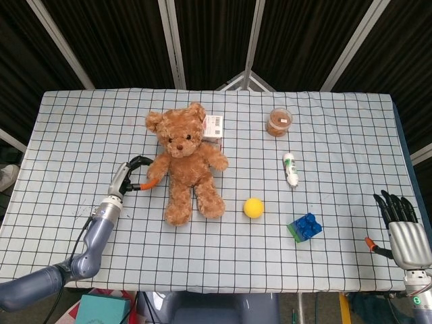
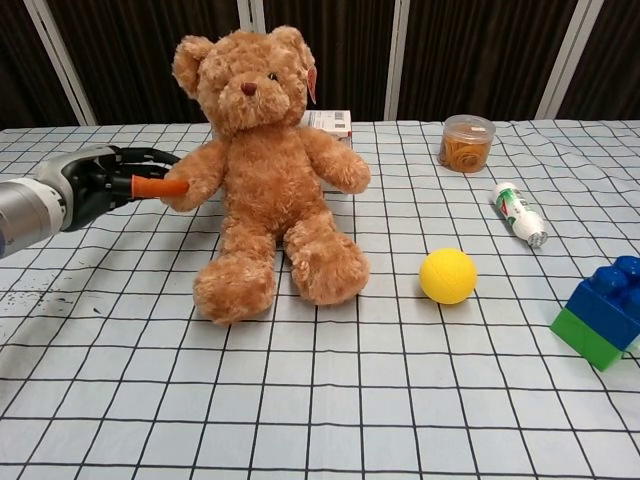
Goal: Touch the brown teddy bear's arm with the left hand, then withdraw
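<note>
The brown teddy bear [image 1: 183, 165] sits upright left of the table's middle, also large in the chest view [image 2: 265, 170]. My left hand [image 1: 131, 174] [image 2: 110, 185] reaches in from the left. Its orange thumb tip and dark fingertips [image 2: 160, 186] press against the end of the bear's arm on that side [image 2: 195, 178]. The fingers are curled half closed at the paw. My right hand [image 1: 403, 226] hangs open with fingers apart off the table's front right corner, seen only in the head view.
A white box [image 1: 212, 126] lies behind the bear. A jar with brown contents [image 1: 278, 121], a white bottle [image 1: 291, 169], a yellow ball [image 1: 253, 207] and a blue-green block [image 1: 304, 227] are spread over the right half of the checked tablecloth [image 1: 81, 128].
</note>
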